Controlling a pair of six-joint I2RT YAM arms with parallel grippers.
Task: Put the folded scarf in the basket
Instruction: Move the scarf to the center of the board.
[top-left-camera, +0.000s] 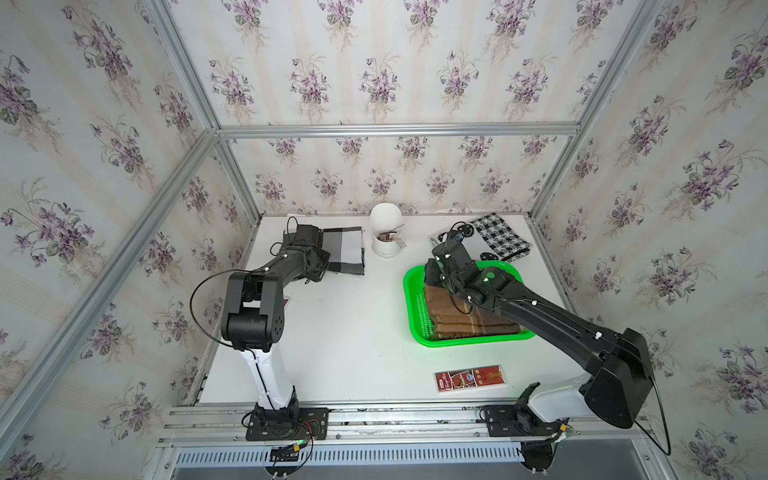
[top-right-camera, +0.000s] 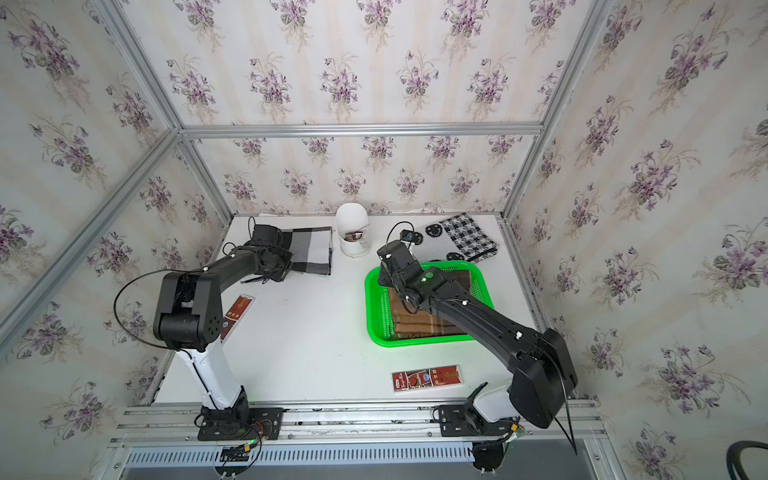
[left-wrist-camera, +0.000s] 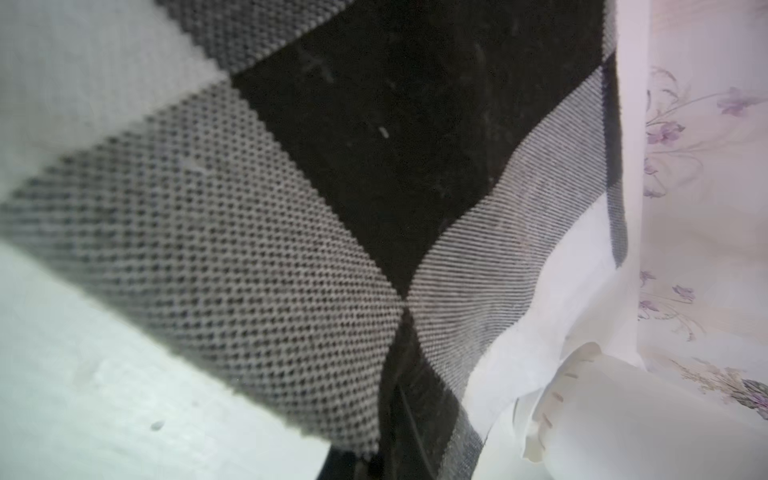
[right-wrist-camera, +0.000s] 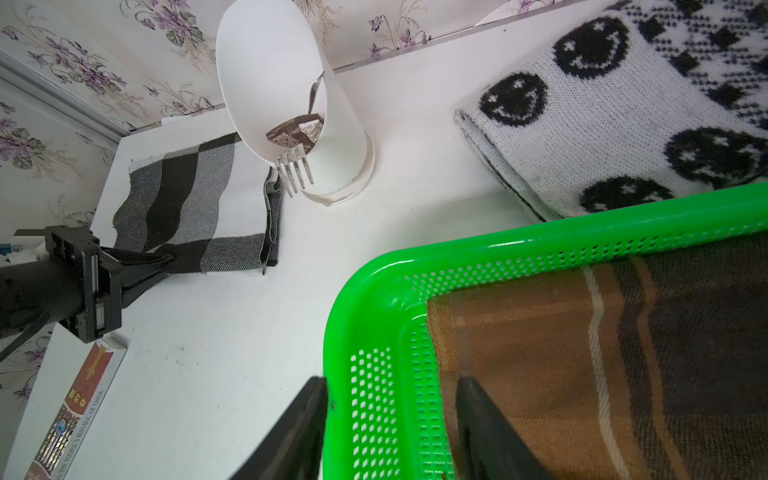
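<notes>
A folded grey, black and white checked scarf (top-left-camera: 347, 249) (right-wrist-camera: 199, 208) lies flat at the back left of the table. My left gripper (right-wrist-camera: 170, 261) is shut on its near corner, and the cloth (left-wrist-camera: 249, 249) fills the left wrist view. The bright green perforated basket (top-left-camera: 409, 299) (right-wrist-camera: 457, 257) sits at the right and holds a folded brown striped scarf (top-left-camera: 453, 320) (right-wrist-camera: 582, 353). My right gripper (right-wrist-camera: 390, 415) hovers over the basket's left wall near its far corner. One finger hangs outside the rim and the other is above the brown cloth.
A white cutlery holder (top-left-camera: 386, 235) with a fork stands at the back centre. Behind the basket lies a black-and-white knitted scarf with smiley faces (top-left-camera: 494, 237). One red packet (top-left-camera: 468, 378) lies near the front edge. Another red packet (top-right-camera: 237, 313) lies by the left arm.
</notes>
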